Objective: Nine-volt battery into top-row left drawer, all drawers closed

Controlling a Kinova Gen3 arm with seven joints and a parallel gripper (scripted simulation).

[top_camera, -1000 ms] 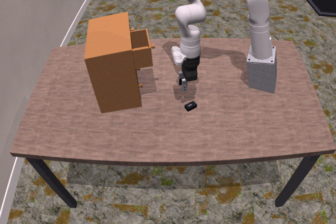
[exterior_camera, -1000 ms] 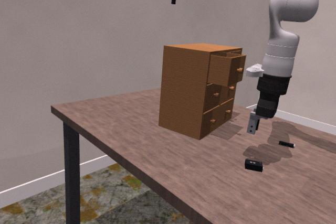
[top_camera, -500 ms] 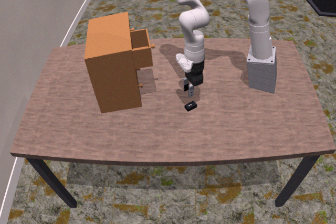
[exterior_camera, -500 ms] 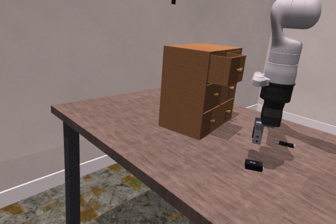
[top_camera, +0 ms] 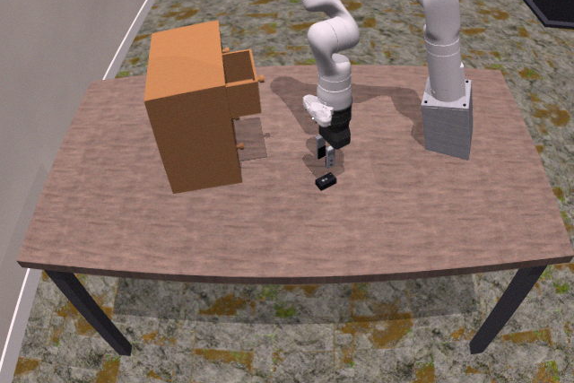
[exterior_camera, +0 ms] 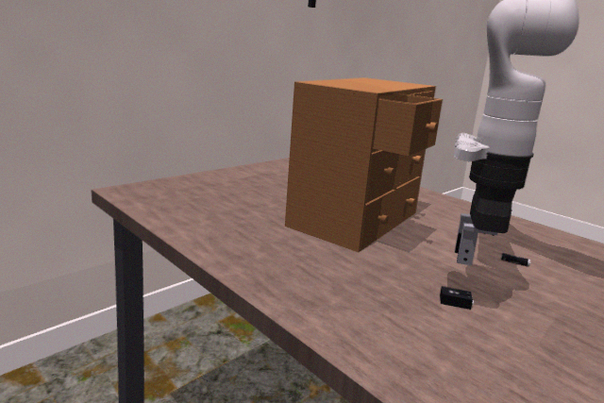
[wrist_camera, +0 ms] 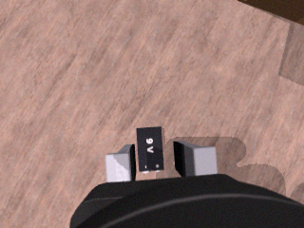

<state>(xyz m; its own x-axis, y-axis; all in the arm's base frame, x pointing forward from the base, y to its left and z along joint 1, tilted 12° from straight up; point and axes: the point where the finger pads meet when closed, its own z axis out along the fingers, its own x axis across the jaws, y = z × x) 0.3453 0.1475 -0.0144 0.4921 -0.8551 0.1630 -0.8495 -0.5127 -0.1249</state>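
The nine-volt battery (top_camera: 326, 181) (exterior_camera: 456, 297) (wrist_camera: 150, 154) is a small black block marked "9 V", lying flat on the table. My gripper (top_camera: 325, 156) (exterior_camera: 467, 248) (wrist_camera: 155, 156) is open and empty. It points down and hangs a little above the battery; in the wrist view the battery shows between the two fingers, on the table below them. The orange chest (top_camera: 185, 105) (exterior_camera: 331, 159) stands upright to the left. Its top left drawer (top_camera: 240, 77) (exterior_camera: 407, 125) is pulled partly out and looks empty; the other drawers are pushed in.
A small black cylinder (exterior_camera: 515, 260) lies on the table beyond the gripper; the arm hides it in the top view. The arm's grey pedestal (top_camera: 447, 124) stands at the right of the table (top_camera: 231, 230). A wall shelf hangs high above.
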